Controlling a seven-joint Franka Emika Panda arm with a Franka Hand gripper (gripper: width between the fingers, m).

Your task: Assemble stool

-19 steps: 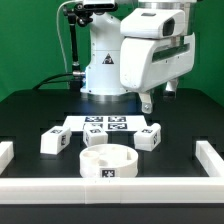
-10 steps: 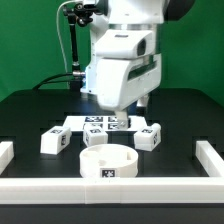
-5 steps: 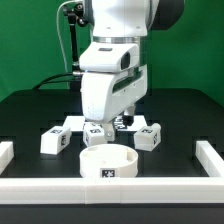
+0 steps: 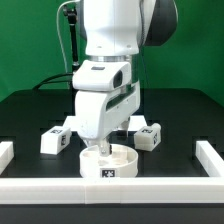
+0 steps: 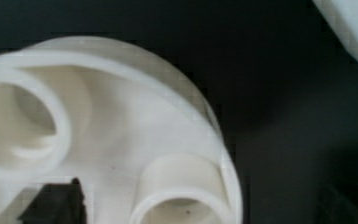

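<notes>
The round white seat disc lies at the front of the black table, a tag on its front wall. My gripper hangs right over its back left rim, fingertips at rim level. In the wrist view the seat disc fills the left half of the picture, with two round sockets showing. My gripper is open, and a dark finger shows inside the disc wall. One white leg lies to the exterior view's left of the disc and another leg to its right. The third leg is hidden behind my arm.
Long white border rails run along the front, the left and the right of the table. The marker board lies behind the disc, mostly hidden by my arm. The robot base stands at the back.
My arm has swung from the exterior view's right towards the left and come down. The gripper went from above the marker board to the seat disc's rim. The parts have not moved.
</notes>
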